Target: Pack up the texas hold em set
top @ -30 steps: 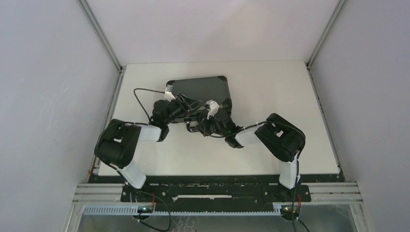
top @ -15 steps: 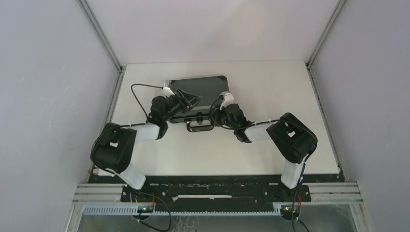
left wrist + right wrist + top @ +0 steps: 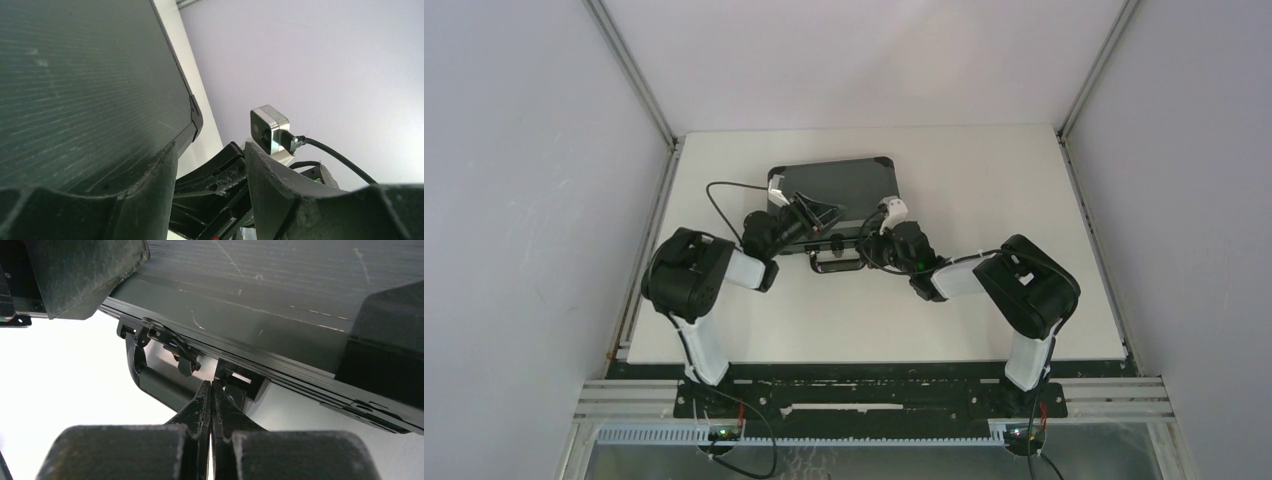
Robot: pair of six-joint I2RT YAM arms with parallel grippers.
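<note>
L arm [image 3: 689, 290]: upper link stands up from the base at the near-left of the bench [image 3: 994, 190], elbow folded high, forearm running fwd and inward to the case. Its end effector [image 3: 812, 216] lies over the near-left part of the lid, pitched low. In the wrist view the fingers [image 3: 280, 190] are spread w/ nothing clamped between them, so it's released. One finger runs along the lid's edge, and the gap shows the other arm's white wrist cam [image 3: 269, 131] and its cable. Centre: the texas hold em set's briefcase [image 3: 839, 180] sits shut and flat on the far-middle of the bench, dark-grey ribbed lid up, handle [image 3: 836, 264] on the near side facing the arm bases; no chips, cards or dice visible outside it. R arm [image 3: 1024, 290]: elbow raised at the right, forearm angled inward and slightly fwd, wrist low just beside the case's near edge. R end effector [image 3: 210, 386] is clenched, fingers pressed together w/ nothing between them, tips at the front edge by one end of the handle; can't tell if they touch it.
</note>
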